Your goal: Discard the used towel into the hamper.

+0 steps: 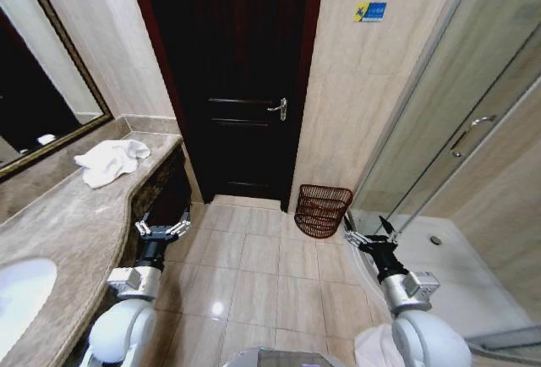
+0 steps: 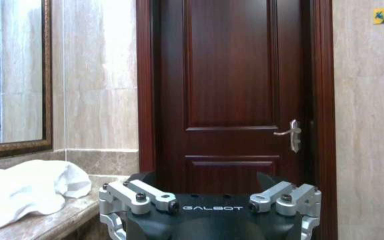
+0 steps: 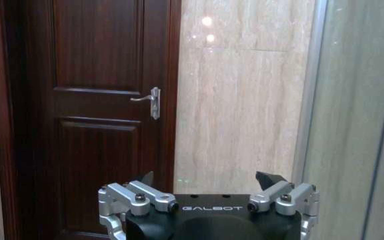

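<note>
Grippers are hanging low in front of the robot, and both are holding nothing. The left gripper (image 1: 163, 230) is sitting close beside the bench (image 1: 76, 223), with its fingers (image 2: 138, 194) spread apart, so it is looking ready to take something. The right gripper (image 1: 373, 233) is hanging on the other side, near the glass shower door (image 1: 456, 130), and its fingers (image 3: 137, 194) are spread apart too. It is probably just waiting, though the hamper is near it, down on the floor. The white towel (image 1: 110, 161) is lying crumpled on the bench, farther along than the left gripper and higher up, near the mirror (image 1: 38, 88). In the left wrist view the towel (image 2: 25, 192) is showing off to one side, so that arm is the closer one for picking it up. The hamper (image 1: 323, 210) is resting on the floor (image 1: 254, 274) against the wall, just beside the dark door (image 1: 237, 79), and it is standing upright with its open mouth facing up. It is sitting well apart from the towel, across the floor. I think the task is only starting, because the towel is not yet picked up.
</note>
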You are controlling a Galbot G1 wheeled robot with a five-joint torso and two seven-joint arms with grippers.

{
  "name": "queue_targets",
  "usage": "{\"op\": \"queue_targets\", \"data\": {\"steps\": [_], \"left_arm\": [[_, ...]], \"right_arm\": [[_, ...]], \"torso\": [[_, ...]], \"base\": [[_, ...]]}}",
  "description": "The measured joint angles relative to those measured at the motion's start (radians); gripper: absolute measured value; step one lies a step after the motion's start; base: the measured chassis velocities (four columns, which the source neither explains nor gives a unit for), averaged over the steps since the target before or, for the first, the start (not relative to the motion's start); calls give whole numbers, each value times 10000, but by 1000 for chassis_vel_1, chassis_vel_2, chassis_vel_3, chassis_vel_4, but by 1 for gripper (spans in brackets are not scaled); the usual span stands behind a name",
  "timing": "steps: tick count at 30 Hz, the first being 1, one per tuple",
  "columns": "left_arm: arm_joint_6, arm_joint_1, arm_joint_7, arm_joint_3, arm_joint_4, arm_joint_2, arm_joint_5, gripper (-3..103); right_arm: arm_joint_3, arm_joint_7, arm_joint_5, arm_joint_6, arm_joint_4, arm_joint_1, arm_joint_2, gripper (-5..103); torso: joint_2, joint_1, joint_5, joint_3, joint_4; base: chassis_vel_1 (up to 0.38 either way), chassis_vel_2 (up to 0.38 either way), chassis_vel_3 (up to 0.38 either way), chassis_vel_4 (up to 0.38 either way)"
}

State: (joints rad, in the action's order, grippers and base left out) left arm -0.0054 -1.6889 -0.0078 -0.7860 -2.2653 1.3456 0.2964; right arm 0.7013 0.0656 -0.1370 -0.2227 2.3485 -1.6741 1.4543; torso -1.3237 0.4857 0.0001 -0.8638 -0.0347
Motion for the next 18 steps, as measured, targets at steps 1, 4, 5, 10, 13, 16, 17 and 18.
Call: {"op": "queue_targets", "data": {"steps": [1, 4, 5, 10, 13, 16, 17, 18], "left_arm": [[1, 3, 0, 1, 4, 1, -8, 100], [1, 10, 0, 4, 20, 9, -18, 100], [0, 10, 0, 4, 25, 21, -18, 100], [-6, -2, 0, -20, 42, 42, -4, 100], [-17, -17, 0, -41, 53, 45, 5, 100], [-29, -41, 1, -44, 52, 64, 6, 100], [-32, -46, 1, -44, 52, 74, 6, 100], [-34, -52, 2, -44, 51, 88, 6, 100]], "right_arm": [[-5, 6, 4, 1, -6, 6, 0, 100], [-32, 10, 16, 3, -18, 27, 11, 100], [-50, 6, 19, 4, -23, 42, 16, 100], [-65, -5, 32, 31, -46, 53, 18, 100], [-65, -6, 36, 40, -50, 41, 16, 100], [-78, -6, 42, 43, -49, 30, 11, 100], [-96, -11, 44, 47, -50, 29, 10, 100], [-124, -22, 44, 61, -49, 27, 10, 100]], "torso": [[0, 0, -1, 0, -1], [0, 0, -1, 0, -2], [0, 0, -1, 0, -2], [0, 0, -2, 0, -2], [1, 1, -2, 0, -2], [0, 0, 1, 1, -3], [1, 0, 0, 1, -3], [0, 0, -3, 1, -3]], "base": [[-104, 140, 165, -100], [-106, 157, 174, -102], [-88, 179, 182, -93], [-84, 213, 196, -90], [-68, 211, 220, -79], [-54, 204, 236, -59], [-59, 212, 248, -53], [-59, 212, 240, -50]]}}
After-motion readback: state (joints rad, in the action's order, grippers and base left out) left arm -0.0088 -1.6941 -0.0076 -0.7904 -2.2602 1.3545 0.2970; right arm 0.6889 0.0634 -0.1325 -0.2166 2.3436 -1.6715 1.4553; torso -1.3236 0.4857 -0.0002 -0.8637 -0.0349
